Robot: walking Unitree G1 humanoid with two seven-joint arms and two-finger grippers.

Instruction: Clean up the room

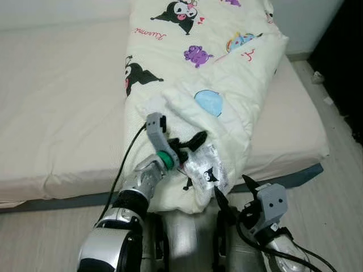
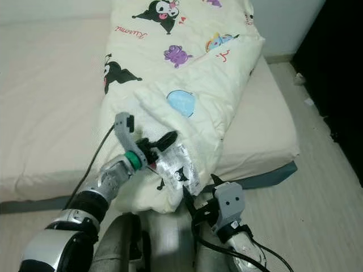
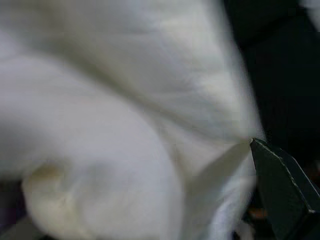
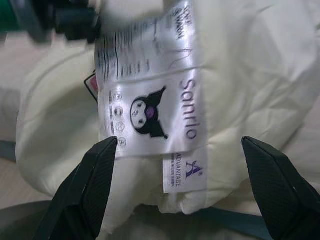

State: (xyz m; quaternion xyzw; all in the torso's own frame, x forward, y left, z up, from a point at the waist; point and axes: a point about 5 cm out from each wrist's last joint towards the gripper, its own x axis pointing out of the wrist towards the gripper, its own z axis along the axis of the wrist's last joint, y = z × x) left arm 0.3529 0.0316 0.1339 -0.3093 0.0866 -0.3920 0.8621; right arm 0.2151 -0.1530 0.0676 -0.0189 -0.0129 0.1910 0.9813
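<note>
At the bed's edge, left gripper (image 1: 190,143) is open at the quilt (image 1: 227,73), fingertips buried; right gripper (image 1: 229,191) gapes.

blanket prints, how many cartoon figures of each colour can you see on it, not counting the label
Black characters on the blanket: 3
Purple character: 1
Light blue shape: 1
Multicoloured figure, partly folded under: 1
Total: 6
The left gripper is open at the blanket's near edge.

Pale wooden floor (image 1: 340,192) beside the bed; small scraps of litter (image 1: 317,76) lie near a dark furniture edge (image 1: 346,68); white wall (image 1: 306,22) behind.
</note>
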